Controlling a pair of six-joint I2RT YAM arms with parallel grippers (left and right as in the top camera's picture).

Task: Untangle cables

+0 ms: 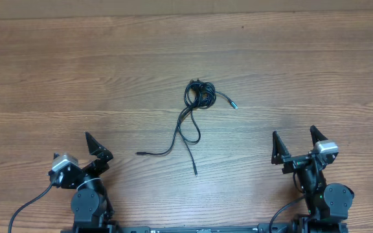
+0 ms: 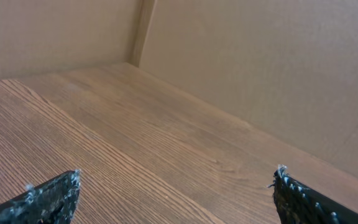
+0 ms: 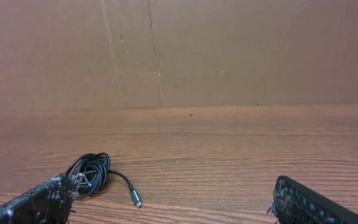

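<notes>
Cables (image 1: 198,97) lie on the wood-grain table (image 1: 316,58), about midway between its left and right edges and well clear of both arms. Most of their length is bunched into a small tight coil of thin black cord. From the coil's right side a short lead runs out toward the right edge and ends in a bluish plug tip (image 1: 234,105). Two longer tails leave the bottom of the coil toward the near edge, where the arms stand, and cross each other on the way. One curves off to the left and ends in a small plug; the other runs nearly straight down to a plug end (how many separate cords make up the bundle cannot be told).

Near the table's near-left corner, the left gripper (image 1: 98,146) has its jaws spread wide with nothing between them. Its wrist camera shows only bare tabletop between the two fingers (image 2: 55,194), with a cardboard wall (image 2: 260,74) beyond the far edge.

Toward the near-right corner, the right gripper (image 1: 294,133) also stands with jaws wide apart and empty. In the right wrist view the coiled cables (image 3: 91,173) sit on the table just past the left-hand finger (image 3: 39,204), apart from it, with a plug end lying to the coil's right.
</notes>
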